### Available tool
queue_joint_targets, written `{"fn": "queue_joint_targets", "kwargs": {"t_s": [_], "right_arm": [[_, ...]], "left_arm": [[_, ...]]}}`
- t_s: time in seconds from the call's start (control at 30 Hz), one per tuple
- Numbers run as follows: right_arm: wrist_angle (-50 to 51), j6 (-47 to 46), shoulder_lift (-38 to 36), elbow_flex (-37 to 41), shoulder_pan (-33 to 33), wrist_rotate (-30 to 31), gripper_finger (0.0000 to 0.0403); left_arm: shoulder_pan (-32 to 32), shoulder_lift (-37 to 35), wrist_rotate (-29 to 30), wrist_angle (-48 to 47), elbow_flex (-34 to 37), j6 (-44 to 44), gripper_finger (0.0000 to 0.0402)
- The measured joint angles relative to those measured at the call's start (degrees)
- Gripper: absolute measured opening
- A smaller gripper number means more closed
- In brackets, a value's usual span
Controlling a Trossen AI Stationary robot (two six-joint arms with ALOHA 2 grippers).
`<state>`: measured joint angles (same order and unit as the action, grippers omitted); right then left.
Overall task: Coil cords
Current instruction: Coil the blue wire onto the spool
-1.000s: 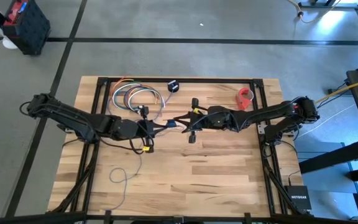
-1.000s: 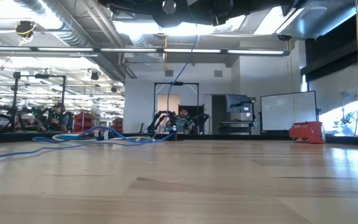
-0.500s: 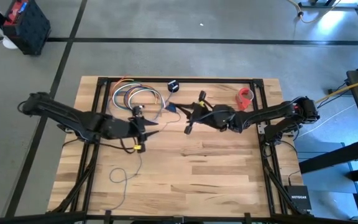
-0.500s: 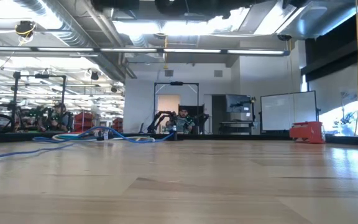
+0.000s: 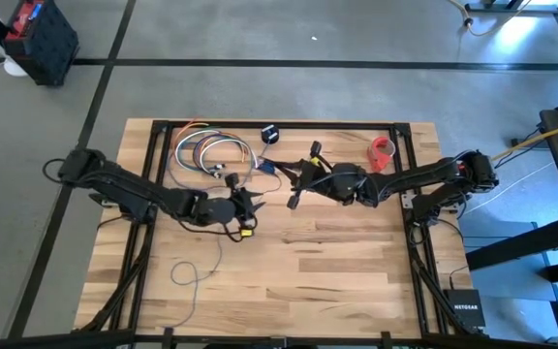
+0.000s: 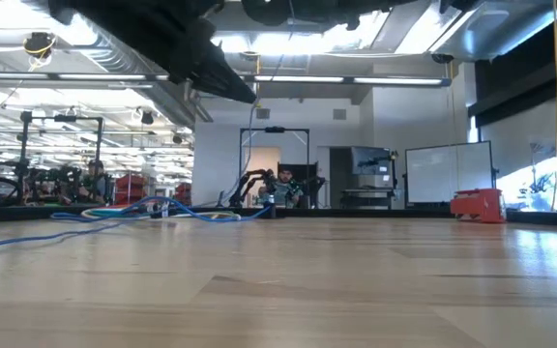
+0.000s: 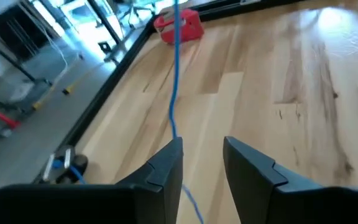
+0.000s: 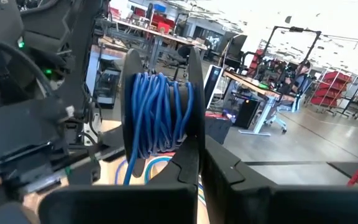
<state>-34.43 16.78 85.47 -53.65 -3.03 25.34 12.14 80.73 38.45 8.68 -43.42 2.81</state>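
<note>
The cords are one thin blue cable. Several turns of it form a coil [image 8: 160,106] between two dark plates, held above the table's middle [image 5: 267,167] by my shut right gripper [image 8: 201,155] [image 5: 281,174]. From the coil a free strand [image 7: 174,74] [image 6: 251,145] runs down past my left gripper [image 7: 202,146] [image 5: 248,204]. That gripper is open, with the strand along the inner side of one finger. The tail [image 5: 194,276] lies looped on the table near the front left. My right gripper is shut on the coil's near end [image 8: 188,146], where its own fingers hide the place of contact. The fingers come level from the table's right. The coil stands upright beyond them, clear of the table. My left gripper: whether a finger [image 7: 166,165] touches the strand, I cannot tell.
A bundle of multicoloured looped wires [image 5: 211,153] lies at the far left. A separate black disc [image 5: 270,134] sits at the far edge. A red roll [image 5: 383,150] [image 7: 179,25] lies at the far right. Bare wood fills the near and right part of the table [image 5: 356,262].
My left gripper has drawn away from the right gripper toward the table's left, then come back toward the middle and down, so that it now enters the low view. My right gripper has turned its wrist and swung the coil toward the far edge.
</note>
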Motion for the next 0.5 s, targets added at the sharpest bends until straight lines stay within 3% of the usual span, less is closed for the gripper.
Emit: {"fn": "queue_joint_targets", "kwargs": {"t_s": [0.33,0.5], "right_arm": [[0.28,0.00,0.00,0.00,0.00,-0.69,0.0006],[0.14,0.00,0.00,0.02,0.00,-0.91,0.0007]], "left_arm": [[-2.49,1.47,3.20,2.63,-0.02,1.80,0.0102],[-3.59,1.48,-2.11,2.33,-0.02,0.70,0.0092]]}}
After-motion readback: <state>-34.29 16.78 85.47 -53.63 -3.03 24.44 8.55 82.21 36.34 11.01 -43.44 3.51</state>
